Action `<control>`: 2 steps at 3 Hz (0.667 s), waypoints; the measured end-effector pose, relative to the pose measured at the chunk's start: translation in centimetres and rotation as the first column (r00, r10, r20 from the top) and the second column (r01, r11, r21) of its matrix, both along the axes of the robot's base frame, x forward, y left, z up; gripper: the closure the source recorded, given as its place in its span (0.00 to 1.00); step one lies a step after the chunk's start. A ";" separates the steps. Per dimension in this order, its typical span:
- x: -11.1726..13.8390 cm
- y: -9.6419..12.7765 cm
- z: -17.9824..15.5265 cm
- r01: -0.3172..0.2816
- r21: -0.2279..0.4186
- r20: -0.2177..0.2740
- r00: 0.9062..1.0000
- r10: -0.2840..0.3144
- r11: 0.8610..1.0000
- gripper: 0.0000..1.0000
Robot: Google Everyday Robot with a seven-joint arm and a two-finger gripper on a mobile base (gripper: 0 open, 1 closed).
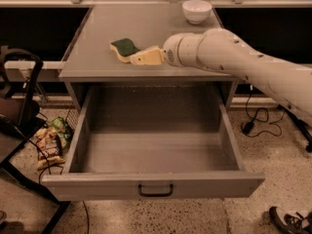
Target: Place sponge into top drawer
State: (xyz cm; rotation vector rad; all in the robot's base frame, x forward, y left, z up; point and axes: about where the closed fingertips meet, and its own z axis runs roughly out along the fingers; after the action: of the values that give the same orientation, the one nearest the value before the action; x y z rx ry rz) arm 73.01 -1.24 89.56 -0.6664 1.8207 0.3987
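The sponge, pale yellow with a dark green top, lies on the grey cabinet top left of centre. My gripper reaches in from the right on a white arm; its pale fingers point left and touch or nearly touch the sponge's right end. The top drawer is pulled wide open below and is empty; its front panel carries a small black bar handle.
A white bowl stands at the back right of the cabinet top. A black cart frame and snack bags lie on the floor to the left. Cables and a shoe lie on the right.
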 end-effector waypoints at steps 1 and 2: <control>4.7 2.2 -1.8 0.008 0.031 -0.014 1.000 -0.008 0.999 0.00; 8.3 4.6 -2.3 -0.002 0.049 -0.003 1.000 0.002 0.999 0.00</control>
State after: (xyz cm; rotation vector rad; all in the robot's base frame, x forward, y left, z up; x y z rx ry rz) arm 81.34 3.32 87.28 -0.6342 1.8074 0.4450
